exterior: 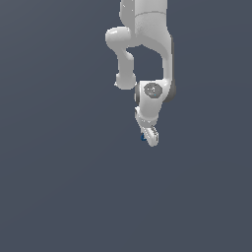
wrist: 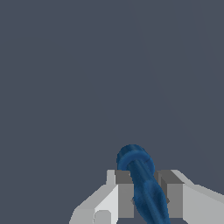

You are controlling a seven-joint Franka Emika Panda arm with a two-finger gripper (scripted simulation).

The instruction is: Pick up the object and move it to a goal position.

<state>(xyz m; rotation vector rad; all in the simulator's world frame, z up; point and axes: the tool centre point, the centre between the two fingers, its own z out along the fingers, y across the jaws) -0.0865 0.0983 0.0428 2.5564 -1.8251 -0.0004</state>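
The object point(wrist: 141, 175) is a dark-blue elongated piece with a rounded ring-like end. In the wrist view it sits between the two grey finger pads point(wrist: 126, 192) of my gripper point(wrist: 146, 194), which is shut on it. In the exterior view the white arm hangs down from above and the gripper point(exterior: 149, 136) points downward in mid-picture. There the object point(exterior: 143, 138) shows only as a tiny blue speck at the fingertips, mostly hidden by the fingers.
A plain dark grey surface point(exterior: 59, 187) fills the whole background in both views. Nothing else shows on it.
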